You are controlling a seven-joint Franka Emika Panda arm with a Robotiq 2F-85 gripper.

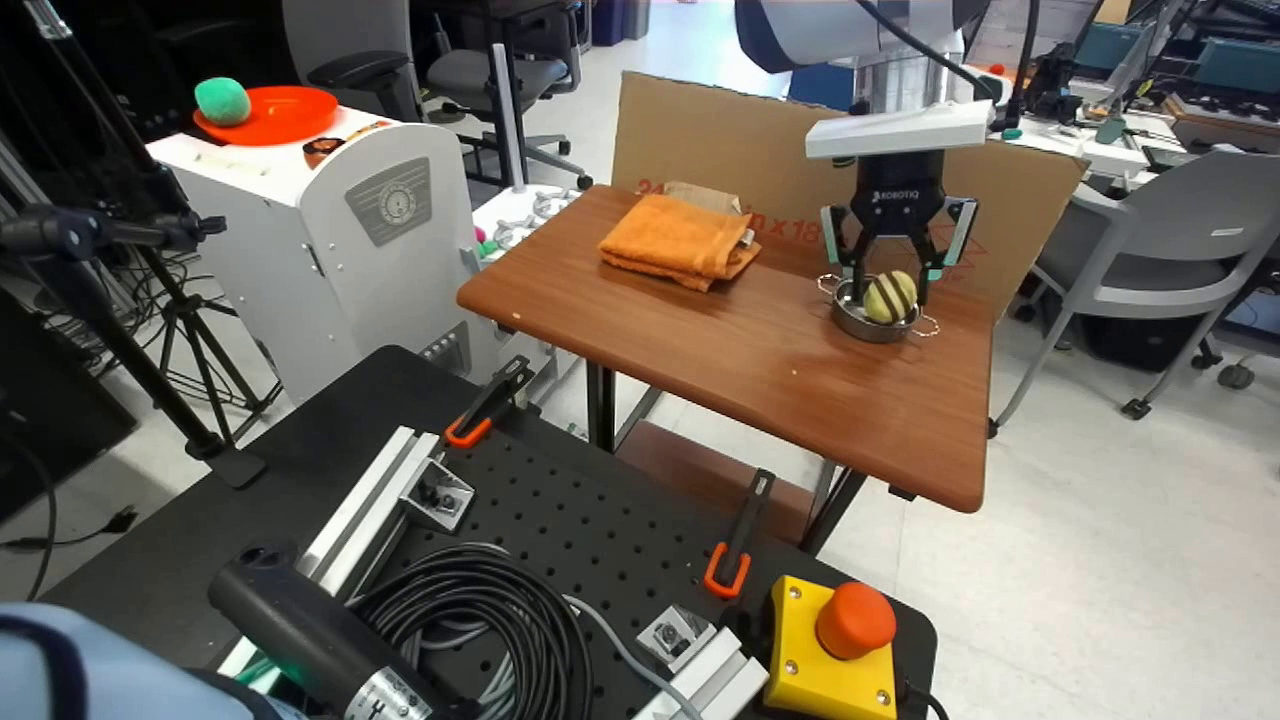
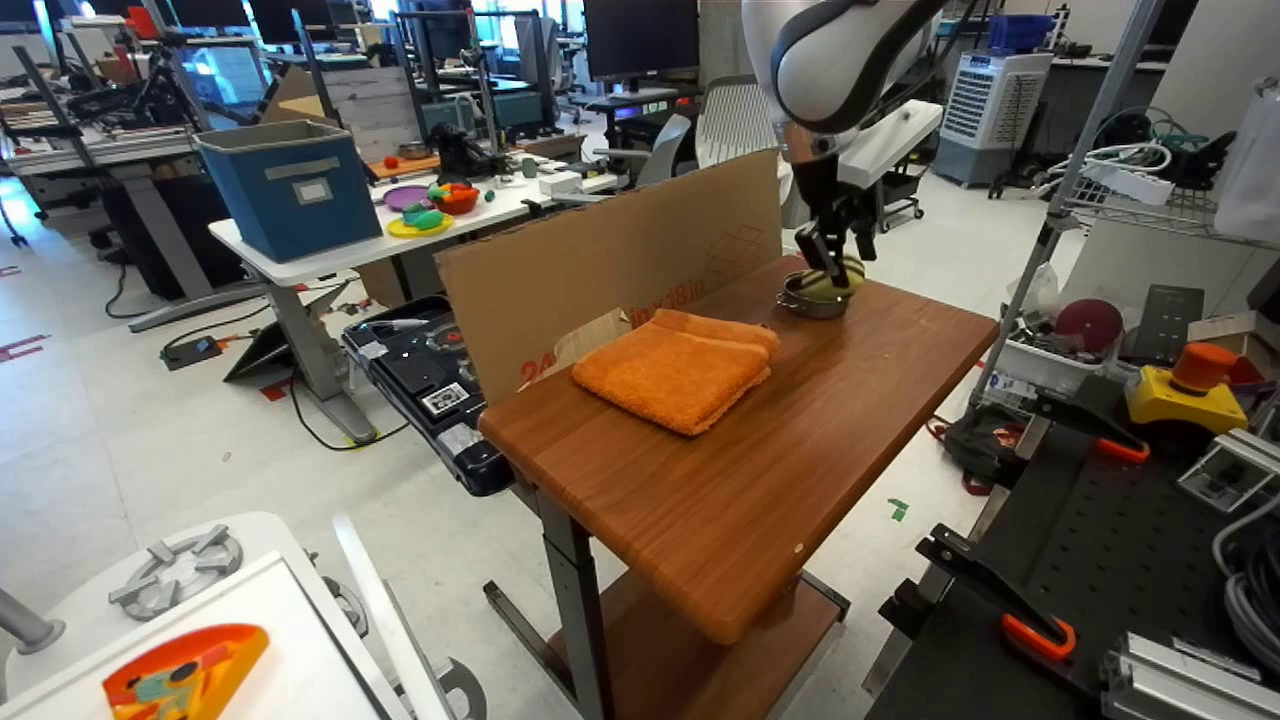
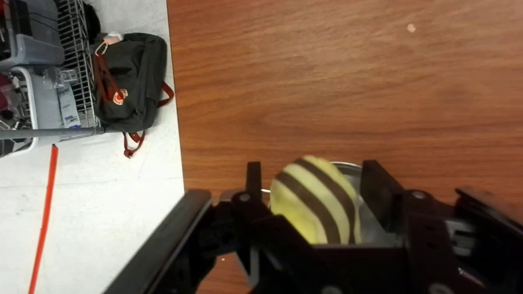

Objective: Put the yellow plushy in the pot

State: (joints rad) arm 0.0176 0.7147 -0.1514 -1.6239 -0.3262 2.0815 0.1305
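Observation:
The yellow plushy [image 1: 889, 298] is pale yellow-green and rounded, with dark brown stripes. It sits in the small silver pot [image 1: 866, 328] at the table's far end, rising above the rim; both also show in an exterior view [image 2: 812, 309]. My gripper [image 1: 889, 292] points down over the pot, with a finger on either side of the plushy. In the wrist view the plushy [image 3: 314, 200] lies between the open fingers, with a gap beside each finger. The pot's rim [image 3: 347, 164] shows behind it; the gripper body hides the lower part of plushy and pot.
A folded orange cloth [image 1: 680, 240] lies on the brown table [image 1: 760, 350], away from the pot. An upright cardboard sheet [image 1: 740, 130] stands along the table's back edge, close behind the gripper. In the wrist view the table's edge [image 3: 179, 163] runs left of the gripper.

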